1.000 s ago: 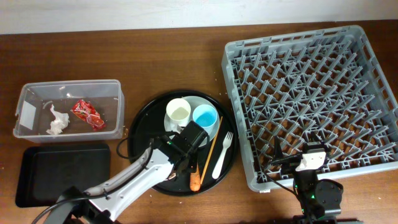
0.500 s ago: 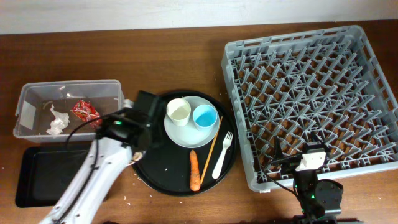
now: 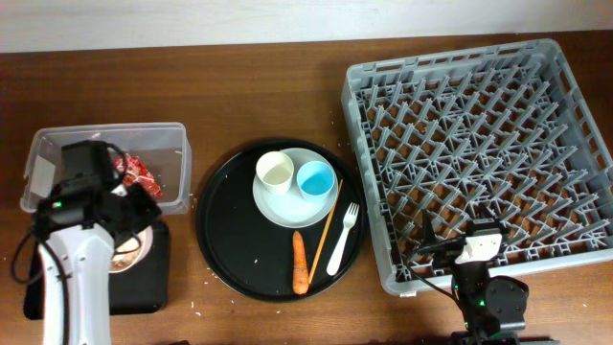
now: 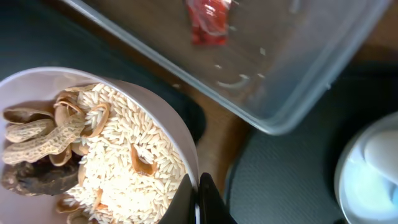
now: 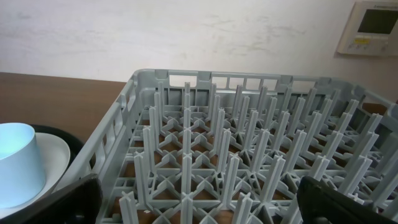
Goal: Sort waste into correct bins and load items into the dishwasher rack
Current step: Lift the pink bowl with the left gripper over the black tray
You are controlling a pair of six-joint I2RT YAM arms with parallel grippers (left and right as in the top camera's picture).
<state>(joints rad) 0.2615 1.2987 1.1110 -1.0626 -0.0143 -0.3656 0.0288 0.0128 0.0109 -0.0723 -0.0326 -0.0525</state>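
Left wrist view: left claw (image 4: 194, 188) pinches the pinkish-white bowl (image 4: 147, 99), heaped with rice (image 4: 118, 163) and peanut shells (image 4: 42, 133).

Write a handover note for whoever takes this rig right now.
Left gripper: shut on the rim of the bowl, full of rice and shells, over the flat black tray.
Right gripper: open, at the dishwasher rack, which holds nothing.
Done: red wrapper in the clear tub.
Left: empty the bowl, bin the carrot, rack the plate, white cup, blue cup, fork and stick from the round black tray.
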